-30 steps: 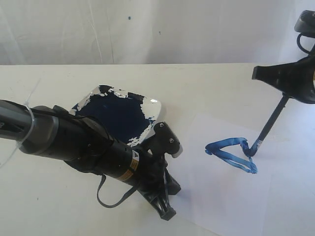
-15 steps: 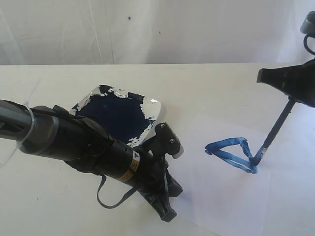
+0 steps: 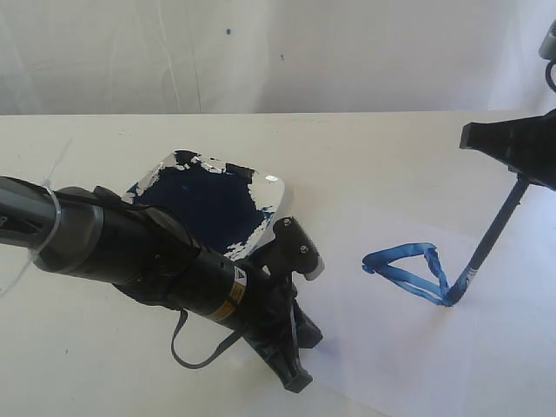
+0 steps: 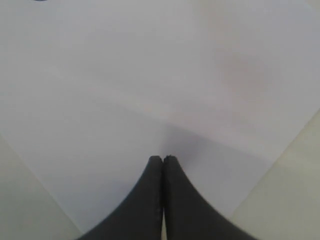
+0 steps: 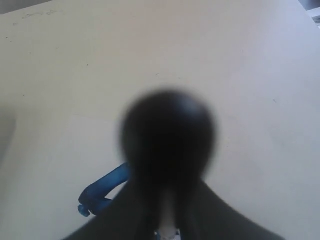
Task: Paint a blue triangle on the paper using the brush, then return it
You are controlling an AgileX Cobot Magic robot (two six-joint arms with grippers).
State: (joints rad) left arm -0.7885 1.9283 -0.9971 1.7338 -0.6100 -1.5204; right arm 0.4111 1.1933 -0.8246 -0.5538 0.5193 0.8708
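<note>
Cream worktop (image 3: 104, 156) carries the paper (image 3: 391, 347), thin and light and likely to slide. The paint dish (image 3: 269, 181) is near the sheet on the left. Left tool (image 3: 294, 375), jaws pressed together on nothing, is down by a paper corner, probably pinning it. Right tool (image 3: 519, 169) is clamped high on the brush (image 3: 491, 234), which is tilted, its tip touching the near right corner of the blue triangle (image 3: 398, 254). Brush judged light, with a stiff handle and soft wet bristles: hold the upper handle, clear of the ferrule.
</note>
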